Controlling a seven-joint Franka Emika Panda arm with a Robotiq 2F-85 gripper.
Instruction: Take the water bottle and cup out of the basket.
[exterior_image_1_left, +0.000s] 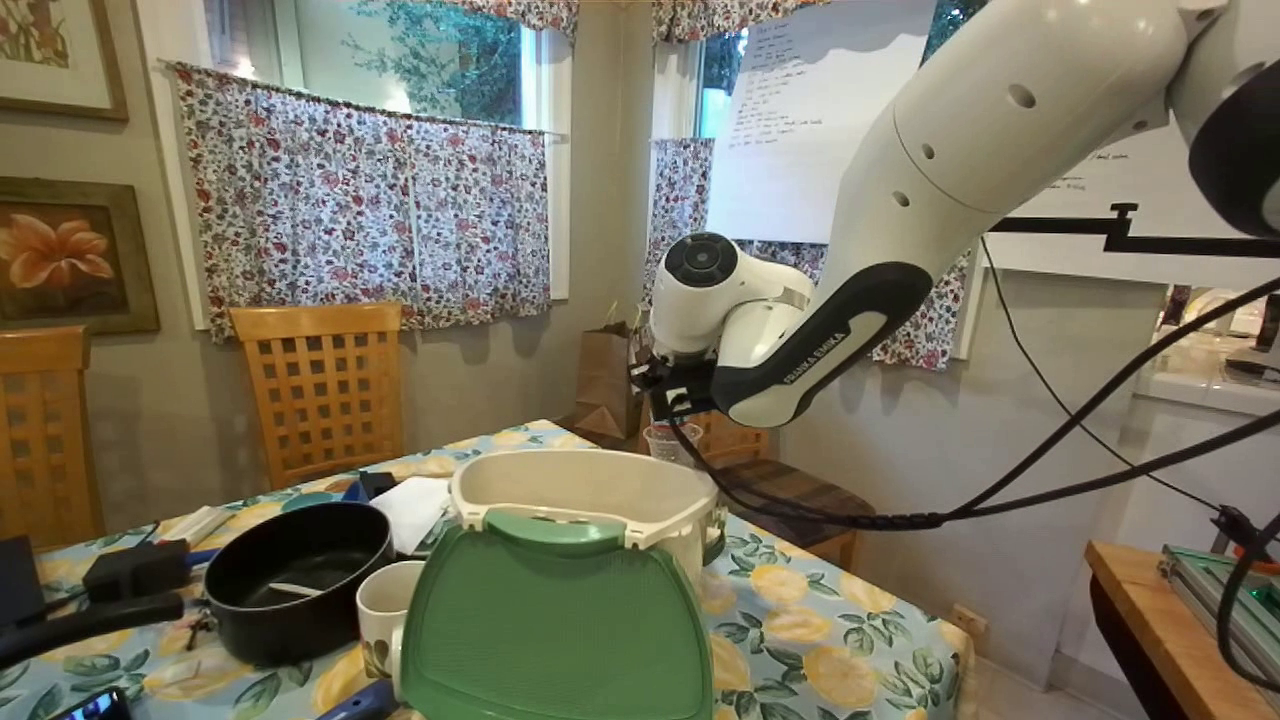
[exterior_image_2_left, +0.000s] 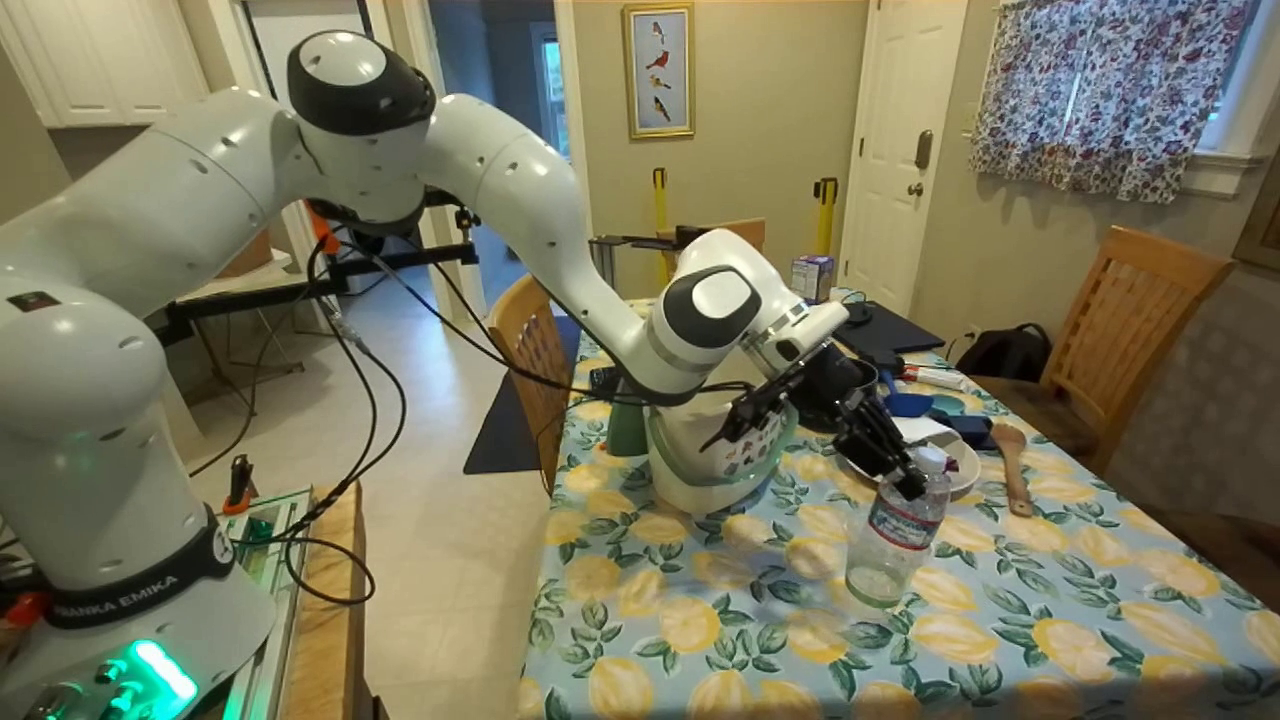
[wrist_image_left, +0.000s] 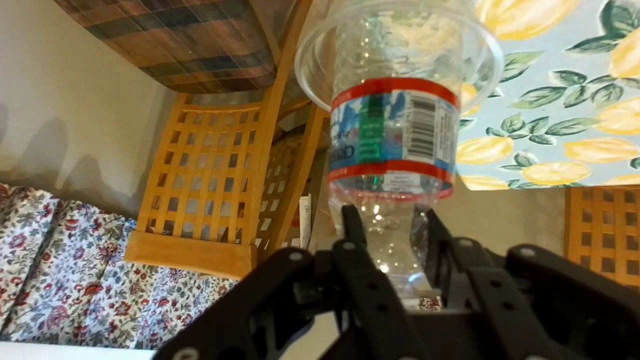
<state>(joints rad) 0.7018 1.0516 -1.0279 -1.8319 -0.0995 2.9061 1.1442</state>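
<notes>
Lemon tablecloth (exterior_image_2_left: 760, 640) behind, bottle (exterior_image_2_left: 904, 525) aslant, neck-up

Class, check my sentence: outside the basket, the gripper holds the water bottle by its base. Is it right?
No: the wrist view shows the gripper holding the water bottle near its neck, not by its base. Outside the basket is correct.

FRANKA EMIKA legible along the arm (exterior_image_1_left: 815, 360) in an exterior view; same lettering on the black band (exterior_image_2_left: 150, 585) round its base (exterior_image_2_left: 225, 615), leading F hard to make out. Label (wrist_image_left: 392, 132) on the water bottle (wrist_image_left: 392, 150), wrist view: barcode (wrist_image_left: 422, 127) shows, fine print too blurred; brand lettering curves away, can't read it reliably. Handwritten sheets (exterior_image_1_left: 800, 180): lines too small to read. Purple box (exterior_image_2_left: 812, 278): print illegible too.
</notes>
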